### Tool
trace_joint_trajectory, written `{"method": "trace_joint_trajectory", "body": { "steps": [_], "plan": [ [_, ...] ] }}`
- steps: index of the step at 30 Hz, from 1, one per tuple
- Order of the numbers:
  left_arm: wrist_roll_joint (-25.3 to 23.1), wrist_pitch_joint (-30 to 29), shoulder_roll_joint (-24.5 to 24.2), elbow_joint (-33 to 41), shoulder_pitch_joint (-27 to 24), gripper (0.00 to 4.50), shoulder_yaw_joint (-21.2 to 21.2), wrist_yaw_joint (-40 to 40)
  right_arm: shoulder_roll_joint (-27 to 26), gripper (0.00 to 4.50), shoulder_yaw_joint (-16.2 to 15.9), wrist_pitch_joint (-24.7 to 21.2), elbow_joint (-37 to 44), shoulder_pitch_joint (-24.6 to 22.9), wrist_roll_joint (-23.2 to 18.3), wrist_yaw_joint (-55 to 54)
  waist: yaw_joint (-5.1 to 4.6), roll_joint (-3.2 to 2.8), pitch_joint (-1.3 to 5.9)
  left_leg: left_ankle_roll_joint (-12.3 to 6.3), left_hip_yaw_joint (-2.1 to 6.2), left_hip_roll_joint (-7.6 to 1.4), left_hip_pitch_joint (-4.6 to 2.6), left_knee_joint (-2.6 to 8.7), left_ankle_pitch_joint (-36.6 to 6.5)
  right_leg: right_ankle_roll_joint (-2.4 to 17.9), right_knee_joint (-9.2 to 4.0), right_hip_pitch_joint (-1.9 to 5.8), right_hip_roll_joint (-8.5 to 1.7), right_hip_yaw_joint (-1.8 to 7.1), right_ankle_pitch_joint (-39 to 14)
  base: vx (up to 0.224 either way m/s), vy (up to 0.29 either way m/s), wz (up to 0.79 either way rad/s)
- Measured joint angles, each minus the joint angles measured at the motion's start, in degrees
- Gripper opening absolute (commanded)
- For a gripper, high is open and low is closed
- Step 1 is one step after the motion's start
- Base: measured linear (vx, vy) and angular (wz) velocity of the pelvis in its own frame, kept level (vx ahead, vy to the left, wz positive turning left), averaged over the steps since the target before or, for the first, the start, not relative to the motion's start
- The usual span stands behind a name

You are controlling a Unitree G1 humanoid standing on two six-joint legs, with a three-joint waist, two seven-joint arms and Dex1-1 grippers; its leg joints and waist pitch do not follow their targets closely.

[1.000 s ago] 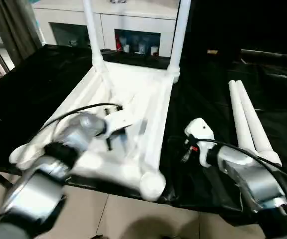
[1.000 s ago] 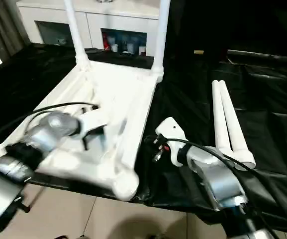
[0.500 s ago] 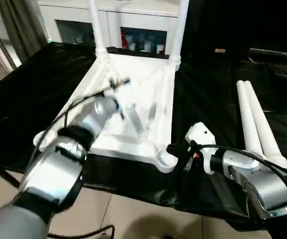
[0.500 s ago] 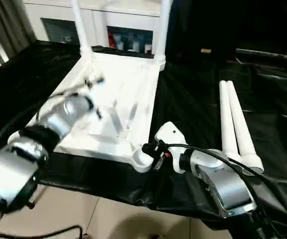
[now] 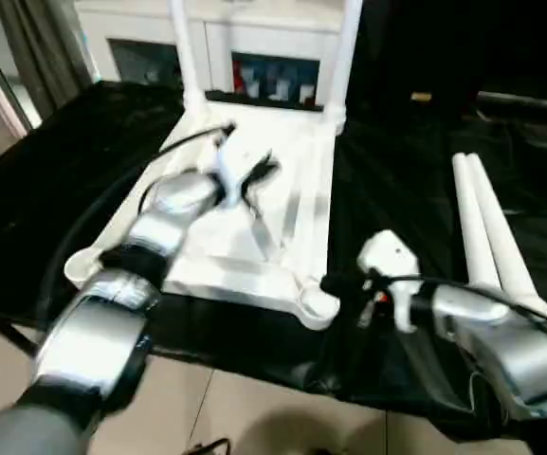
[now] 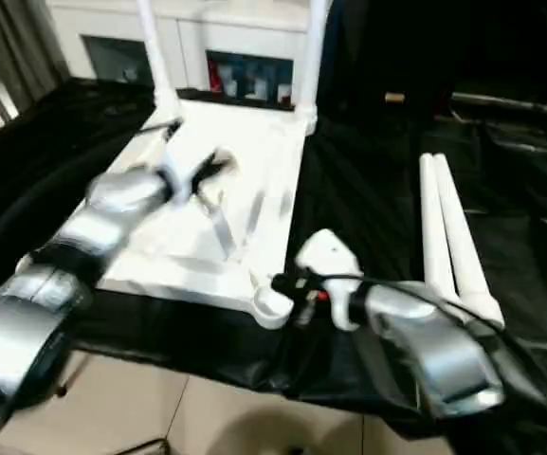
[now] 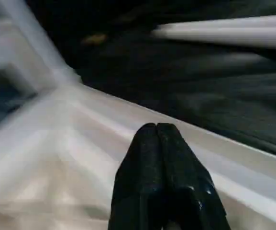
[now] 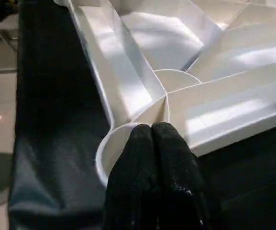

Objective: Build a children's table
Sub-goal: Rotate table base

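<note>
The children's table top (image 5: 307, 204) lies upside down on the black-covered surface, ribs up. Two white legs (image 5: 180, 47) (image 5: 346, 47) stand in its far corner sockets. Two more legs (image 5: 486, 223) lie side by side on the right. My left gripper (image 5: 262, 173) hovers shut over the ribbed underside near the middle, with nothing in it; the left wrist view shows its closed fingertips (image 7: 149, 143) above a white rib. My right gripper (image 5: 335, 282) is shut at the near right corner socket (image 8: 110, 143), its fingertips (image 8: 145, 143) right at the socket's rim.
A white glass-door cabinet (image 5: 254, 38) stands behind the work surface, with a grey curtain (image 5: 36, 47) at the far left. The surface's front edge runs just below the table top, and tiled floor (image 5: 254, 408) lies beyond it. Black cables trail along both forearms.
The table top's near edge now lies farther in from the surface's front edge. My left gripper has moved farther across the underside. My right gripper now meets the near right corner socket.
</note>
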State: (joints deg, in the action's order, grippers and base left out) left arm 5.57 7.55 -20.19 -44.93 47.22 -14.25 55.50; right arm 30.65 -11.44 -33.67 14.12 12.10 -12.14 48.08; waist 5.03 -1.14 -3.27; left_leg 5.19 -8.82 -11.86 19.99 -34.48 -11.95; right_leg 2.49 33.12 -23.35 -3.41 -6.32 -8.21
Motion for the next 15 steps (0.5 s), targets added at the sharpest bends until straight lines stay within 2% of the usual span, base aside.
{"method": "trace_joint_trajectory", "body": {
  "steps": [3,7,12,15],
  "plan": [
    [3.9,-4.9,-3.5,8.3,-5.4,0.03,-2.5,9.0,2.2,0.00,0.4,-0.1,0.6,-0.4,0.3,0.6,0.24,-0.02,-0.01,0.29,-0.06,-0.01,-0.01,-0.01,-0.1,0.0,0.03,0.01,-0.02,0.00,0.0,0.000,0.000,0.00],
    [6.0,-11.3,-6.4,17.3,-9.5,0.03,-5.2,17.6,5.3,0.00,0.4,-0.8,1.4,-0.3,0.5,2.0,0.30,-0.07,-0.02,0.30,-0.39,-0.01,-0.11,-0.02,-0.1,-0.2,0.02,0.09,-0.20,0.06,-0.1,0.000,0.000,0.00],
    [5.9,-15.5,-6.6,21.2,-12.0,0.03,-7.5,20.5,7.7,0.00,0.9,-1.2,1.4,-0.2,0.8,3.1,-0.04,-0.09,-0.02,0.30,-0.69,-0.01,-0.38,0.01,-0.1,-0.3,0.02,0.23,-0.20,0.13,-0.1,0.000,0.000,0.00],
    [4.4,-15.5,-5.9,22.1,-13.0,0.03,-9.3,19.1,8.6,0.00,0.8,-1.3,1.2,0.0,0.9,3.1,-0.15,-0.35,0.13,0.30,-0.71,-0.01,-0.45,0.01,-0.1,-0.3,0.01,0.27,-0.16,0.15,-0.1,0.000,0.000,0.00]
  ]
}}
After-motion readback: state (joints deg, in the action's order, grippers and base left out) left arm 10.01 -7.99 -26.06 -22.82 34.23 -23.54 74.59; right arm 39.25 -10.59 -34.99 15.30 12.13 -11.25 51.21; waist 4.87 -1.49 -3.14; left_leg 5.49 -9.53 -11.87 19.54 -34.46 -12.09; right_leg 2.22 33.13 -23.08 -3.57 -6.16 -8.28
